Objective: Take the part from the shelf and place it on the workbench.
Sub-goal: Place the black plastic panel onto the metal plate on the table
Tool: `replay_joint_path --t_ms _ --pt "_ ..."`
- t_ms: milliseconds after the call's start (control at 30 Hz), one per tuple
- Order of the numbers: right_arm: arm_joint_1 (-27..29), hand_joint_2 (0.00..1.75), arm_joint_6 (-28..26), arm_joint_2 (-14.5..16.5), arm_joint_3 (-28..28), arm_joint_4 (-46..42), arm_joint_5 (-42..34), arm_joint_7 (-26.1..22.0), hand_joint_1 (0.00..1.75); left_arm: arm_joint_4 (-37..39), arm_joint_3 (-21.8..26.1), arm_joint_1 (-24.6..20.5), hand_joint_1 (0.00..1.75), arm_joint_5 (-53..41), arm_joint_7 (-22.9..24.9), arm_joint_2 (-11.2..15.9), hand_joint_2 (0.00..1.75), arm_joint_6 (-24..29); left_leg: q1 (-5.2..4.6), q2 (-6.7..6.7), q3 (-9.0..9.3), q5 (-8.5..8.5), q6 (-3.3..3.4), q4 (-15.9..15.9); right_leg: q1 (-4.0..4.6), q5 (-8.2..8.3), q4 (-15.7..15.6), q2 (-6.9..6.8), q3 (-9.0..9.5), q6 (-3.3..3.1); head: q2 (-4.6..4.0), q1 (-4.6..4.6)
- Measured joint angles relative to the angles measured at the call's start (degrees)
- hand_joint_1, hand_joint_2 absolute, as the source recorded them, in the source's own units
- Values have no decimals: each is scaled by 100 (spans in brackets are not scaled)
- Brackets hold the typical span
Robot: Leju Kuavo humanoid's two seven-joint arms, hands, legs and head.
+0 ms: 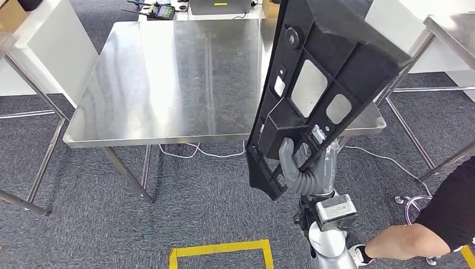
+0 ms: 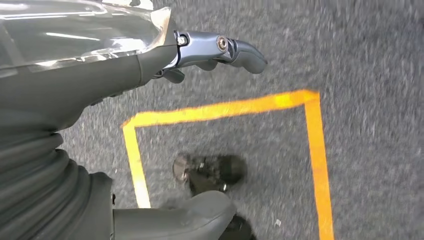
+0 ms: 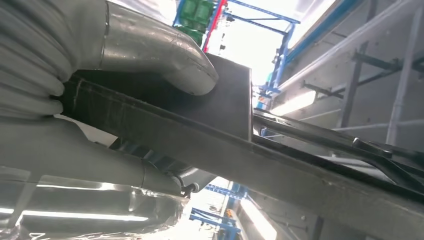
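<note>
The part (image 1: 319, 84) is a long black plastic panel with cut-outs, held upright and tilted in front of me, over the right edge of the steel workbench (image 1: 168, 78). My right hand (image 1: 305, 168) grips its lower end, thumb on the front face. In the right wrist view the thumb (image 3: 165, 55) presses on the part's dark edge (image 3: 240, 155). My left hand (image 2: 210, 50) hangs over the grey carpet with its fingers loosely curled and nothing in them.
A second steel table (image 1: 448, 28) stands at the right. A person's leg (image 1: 414, 241) reaches in at the lower right. Yellow floor tape (image 1: 221, 249) marks a square on the carpet in front of the bench. Devices (image 1: 162, 10) lie at the bench's far edge.
</note>
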Motion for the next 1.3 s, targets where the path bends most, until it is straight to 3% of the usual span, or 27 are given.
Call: replay_joint_path --t_ms 67,100,133,167,200,233,267,333,400,467,533,567,633,700,767,833,867,900,967,1033,1100,1133,1167,1233,1300 --pt "17 175 -1 -10 0 1 1 0 175 0 0 0 0 0 0 -1 175 0 0 -12 37 -60 -4 4 -28 -256 397 -2 -391 25 -1 9" --pt "21 175 -1 -14 0 2 1 0 175 0 0 2 0 0 0 -3 175 -1 4 -21 71 -96 -19 9 -46 -258 303 -5 -440 78 -1 15" --pt "21 175 -1 -17 0 2 1 0 175 0 0 3 0 0 0 -6 175 -1 13 -31 115 -141 -42 20 -73 -126 26 -9 -399 156 -1 15" --pt "21 175 -1 -17 0 2 1 0 175 0 0 5 0 0 0 -10 175 -2 19 -39 149 -191 -76 37 -103 123 -356 -18 -306 243 0 20" --pt "21 175 -1 -20 0 5 1 0 175 0 2 4 0 0 0 -9 175 -2 19 -46 187 -247 -117 72 -117 382 -699 -45 -227 287 0 28" --pt "20 175 -1 -22 2 9 2 1 175 -1 3 1 0 0 0 -7 175 -2 11 -50 203 -300 -161 100 -119 576 -941 -76 -167 267 0 36" --pt "21 175 -2 -26 3 13 2 3 175 -1 4 0 0 0 0 -4 175 -2 -2 -48 208 -343 -205 123 -113 706 -1055 -98 -135 206 0 41" --pt "23 175 -2 -31 1 17 2 5 175 -1 4 -2 0 0 0 0 175 -2 -5 -36 227 -388 -271 153 -103 749 -1051 -106 -102 22 0 35" --pt "19 175 -2 -32 -2 14 -1 3 175 0 4 -5 0 -1 0 -1 175 -3 25 -9 191 -458 -311 306 -110 760 -1056 -85 -43 -70 0 25" --pt "12 175 -2 -31 0 13 -1 2 175 0 3 -12 0 -1 0 -3 175 -3 42 12 -80 -688 -340 831 -93 734 -1060 -78 6 -136 0 24" --pt "12 175 -2 -31 0 16 0 2 175 0 4 -7 0 -1 0 -3 175 -2 40 14 -531 -996 -354 1564 -48 696 -1059 -72 31 -191 0 23" --pt "14 175 -2 -31 0 17 -1 2 175 0 4 -2 0 0 0 -2 175 -2 38 15 -696 -1056 -345 1772 -22 679 -1058 -66 44 -214 0 23" --pt "16 175 -2 -31 0 19 -1 2 175 0 4 2 0 0 0 -2 175 -2 22 15 -731 -863 -280 1613 25 645 -1059 -53 88 -240 0 24" --pt "14 175 -2 -31 0 19 -1 2 175 -1 4 0 0 -1 0 -1 175 -2 -18 17 -503 -490 -174 1028 56 607 -1064 -45 137 -247 -1 24" --pt "0 175 -2 -30 2 21 74 62 175 -2 4 -6 0 -17 20 16 175 -4 -88 29 -295 -301 -43 519 59 565 -1072 -45 181 -236 -1 42" --pt "-452 175 -7 49 97 353 594 509 175 -4 -2 -31 0 -134 174 31 175 -20 -169 53 -224 -288 51 259 28 574 -1043 -21 196 -181 0 80" --pt "-1082 175 -62 168 252 886 1192 1050 175 -5 -18 -63 0 -225 290 33 175 -32 -205 58 -221 -288 85 209 15 610 -1014 15 181 -138 0 87" --pt "-1899 175 -190 345 472 1673 2041 1710 175 -5 -40 -128 0 -304 399 31 175 -46 -221 80 -175 -225 126 159 11 627 -954 47 125 -107 0 68" --pt "-3459 175 -577 733 932 3461 4432 2883 175 -7 -84 -317 0 -396 512 24 175 -67 -208 81 -74 -125 194 99 29 544 -679 58 -53 -98 -1 14" --pt "-4264 175 -813 976 1235 4761 6701 3190 175 -8 -102 -454 0 -443 542 9 175 -102 -159 32 -8 -93 187 84 25 320 -72 24 -373 -104 -1 2" --pt "-4602 175 -791 1112 1501 5628 7575 3116 175 -8 -126 -476 0 -478 556 -2 175 -147 -117 -38 24 -118 138 87 -5 140 496 19 -721 -34 -1 14" --pt "-4688 175 -743 1162 1629 5969 7569 3097 175 -7 -144 -466 0 -497 561 -6 175 -168 -96 -73 44 -140 106 91 -20 133 536 15 -801 21 -2 14" --pt "-4750 175 -691 1199 1739 6253 7526 3101 175 -5 -164 -453 0 -516 564 -9 175 -192 -77 -111 70 -168 69 95 -32 215 361 10 -786 79 -2 18" --pt "-4874 175 -619 1240 1918 6705 7471 3137 175 -4 -195 -429 0 -555 564 -16 175 -233 -56 -164 135 -235 -7 102 -49 635 -438 -16 -553 175 -2 27" --pt "-4990 175 -593 1287 2070 7033 7458 3166 175 -3 -203 -432 0 -569 566 -17 175 -251 -60 -170 182 -315 -88 101 -32 940 -1029 -41 -356 132 -2 25"
